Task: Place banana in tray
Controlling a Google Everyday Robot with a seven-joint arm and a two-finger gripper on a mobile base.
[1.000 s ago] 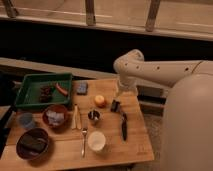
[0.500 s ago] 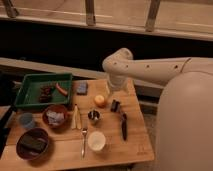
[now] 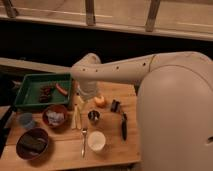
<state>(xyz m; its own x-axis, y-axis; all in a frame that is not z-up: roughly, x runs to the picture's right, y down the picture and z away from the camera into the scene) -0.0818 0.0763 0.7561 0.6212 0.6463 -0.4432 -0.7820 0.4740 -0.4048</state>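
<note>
My claw (image 3: 81, 99) hangs over the banana (image 3: 76, 118), which lies on the desk (image 3: 114, 149); I can't tell its grip; pickup and the move to the tray (image 3: 44, 76) remain

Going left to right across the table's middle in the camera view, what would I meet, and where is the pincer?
Blue cup, brown bowl, banana, small metal cup, black-handled utensil. The pincer hangs over the banana's far end, near the tray.

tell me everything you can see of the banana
The banana is slim, pale cream-yellow, nearly straight, lying flat on the wooden table just outside the green tray, between a brown bowl and a small metal cup. The gripper hangs over its far end; contact cannot be told.
</note>
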